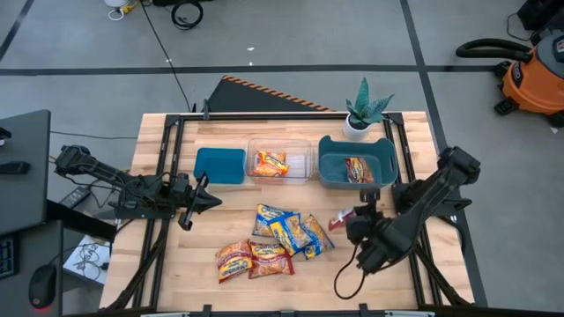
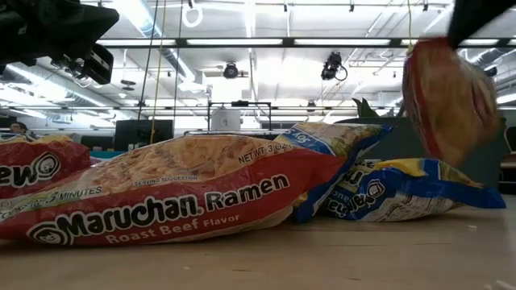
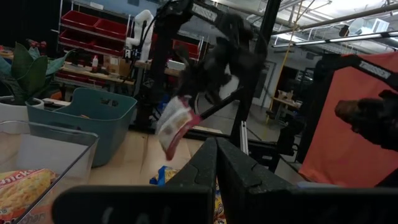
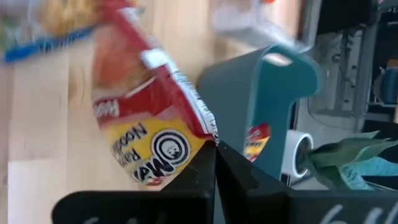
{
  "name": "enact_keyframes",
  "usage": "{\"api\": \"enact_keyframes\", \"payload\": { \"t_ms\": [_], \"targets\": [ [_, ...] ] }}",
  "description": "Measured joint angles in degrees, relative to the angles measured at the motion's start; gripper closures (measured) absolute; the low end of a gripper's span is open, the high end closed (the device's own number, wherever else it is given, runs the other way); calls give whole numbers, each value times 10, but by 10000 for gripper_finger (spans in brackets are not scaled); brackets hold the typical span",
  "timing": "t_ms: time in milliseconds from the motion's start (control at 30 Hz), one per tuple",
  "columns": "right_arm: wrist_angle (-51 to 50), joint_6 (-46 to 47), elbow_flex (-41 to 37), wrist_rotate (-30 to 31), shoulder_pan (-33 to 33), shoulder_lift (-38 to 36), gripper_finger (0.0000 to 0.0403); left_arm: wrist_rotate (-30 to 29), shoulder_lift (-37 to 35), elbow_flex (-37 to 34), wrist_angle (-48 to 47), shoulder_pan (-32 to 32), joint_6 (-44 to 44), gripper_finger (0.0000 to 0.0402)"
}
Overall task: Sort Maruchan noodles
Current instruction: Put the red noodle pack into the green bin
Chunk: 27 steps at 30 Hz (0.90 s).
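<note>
My right gripper (image 1: 351, 220) is shut on a red Maruchan noodle packet (image 4: 140, 118) and holds it over the table near the teal bin (image 1: 355, 158), where another red packet (image 1: 358, 169) lies. The clear bin (image 1: 280, 161) holds an orange packet (image 1: 270, 163). Several packets lie flat in a loose pile: blue-and-yellow ones (image 1: 286, 229) and orange and red ones (image 1: 251, 260). My left gripper (image 1: 189, 207) waits shut above the table's left side and touches nothing. My right gripper pinches the red packet by its crimped end edge (image 4: 204, 127), near a corner, between its two fingers. The fingers slant down from the table's right near side. The packet (image 2: 447, 89) hangs tilted below them, clear of the table.
A flat teal lid or bin (image 1: 219, 165) sits left of the clear bin. A potted plant (image 1: 363, 113) stands at the far edge behind the teal bin. Bare wood shows at the near right (image 1: 414, 282) and near left of the pile.
</note>
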Motion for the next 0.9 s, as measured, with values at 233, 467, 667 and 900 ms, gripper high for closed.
{"api": "enact_keyframes", "payload": {
  "t_ms": [233,467,667,900],
  "targets": [
    [0,-20,22,75,-28,-96,395,0,0,0,0,0,0,388],
    [1,-49,22,86,-101,-191,394,0,0,0,0,0,0,388],
    [1,-105,20,95,-195,-241,394,0,0,0,0,0,0,388],
    [1,-232,-31,76,-304,-279,395,0,0,0,0,0,0,388]
  ]
}}
